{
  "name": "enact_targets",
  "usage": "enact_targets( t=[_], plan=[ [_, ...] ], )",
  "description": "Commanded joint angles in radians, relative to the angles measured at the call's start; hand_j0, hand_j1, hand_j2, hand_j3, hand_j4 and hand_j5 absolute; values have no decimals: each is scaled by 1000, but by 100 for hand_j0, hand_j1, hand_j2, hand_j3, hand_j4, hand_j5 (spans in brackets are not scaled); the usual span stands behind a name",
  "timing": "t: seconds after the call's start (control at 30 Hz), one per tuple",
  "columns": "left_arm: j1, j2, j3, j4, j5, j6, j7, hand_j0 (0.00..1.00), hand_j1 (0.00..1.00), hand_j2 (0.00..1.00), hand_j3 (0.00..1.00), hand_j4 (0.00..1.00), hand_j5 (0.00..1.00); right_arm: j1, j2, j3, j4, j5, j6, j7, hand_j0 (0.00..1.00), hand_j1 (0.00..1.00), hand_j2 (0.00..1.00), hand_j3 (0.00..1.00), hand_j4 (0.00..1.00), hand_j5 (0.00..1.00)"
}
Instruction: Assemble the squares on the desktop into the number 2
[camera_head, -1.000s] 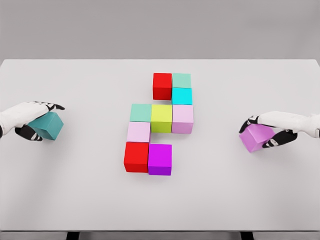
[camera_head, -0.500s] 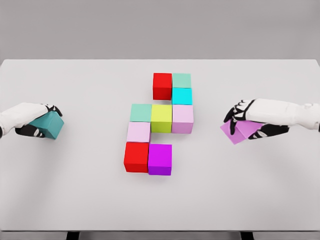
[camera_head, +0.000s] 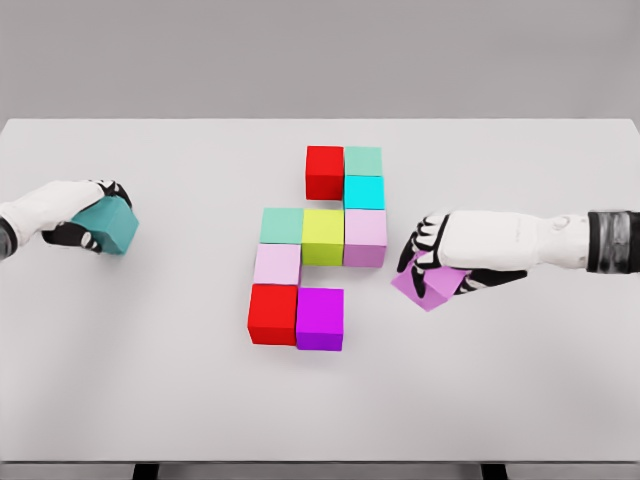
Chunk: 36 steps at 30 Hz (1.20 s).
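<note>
1. A wide white desk (camera_head: 150, 380) is seen from above, with a plain grey wall behind it.
2. Nine coloured cubes are set together in the middle of the desk.
3. At the top, a red cube (camera_head: 324, 171) is placed just beside a pale green cube (camera_head: 363, 160), and the two are touching.
4. A bright cyan cube (camera_head: 364, 192) is placed right under the pale green cube.
5. In the middle row, a mint green cube (camera_head: 282, 225), a yellow-green cube (camera_head: 323, 236) and a pale pink cube (camera_head: 365, 237) are lined up side by side.
6. A second pale pink cube (camera_head: 277, 264) is placed under the mint green cube.
7. At the bottom, a second red cube (camera_head: 273, 313) is set beside a magenta cube (camera_head: 320, 318).
8. A teal cube (camera_head: 109, 225) is held at the far left by the left hand (camera_head: 72, 212), whose fingers are curled around it.
9. A light purple cube (camera_head: 428, 285) is held by the right hand (camera_head: 455, 250), with the fingers (camera_head: 412, 250) wrapped over its top.
10. The light purple cube is tilted and is found just to the right of the group, near the pale pink cube but not touching it.
</note>
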Motion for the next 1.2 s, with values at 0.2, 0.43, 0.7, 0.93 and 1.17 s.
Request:
enact_targets(
  t=[0.2, 0.43, 0.7, 0.93, 1.17],
  plan=[
    [-28, -44, -8, 13, -1, 40, 1, 33, 33, 33, 33, 33, 33, -12, 47, 108, -4, -1, 3, -1, 44, 44, 44, 44, 44, 44],
    [-84, -90, -42, 60, -2, 45, 1, 30, 30, 30, 30, 30, 30, -46, 53, 174, -2, 19, 3, -1, 44, 44, 44, 44, 44, 44],
    [-135, -176, -56, 108, -82, 45, 1, 23, 23, 23, 23, 23, 23, -98, 97, 245, -2, 88, 3, -1, 47, 47, 47, 47, 47, 47],
    [-160, -242, -56, 108, -148, 76, 1, 20, 20, 20, 20, 20, 20, -118, 99, 242, -2, 105, 3, -1, 48, 48, 48, 48, 48, 48],
    [-190, -319, -57, 106, -246, 102, -2, 16, 16, 16, 16, 16, 16, -132, 99, 234, -2, 105, 3, -1, 56, 56, 56, 56, 56, 56]
  ],
)
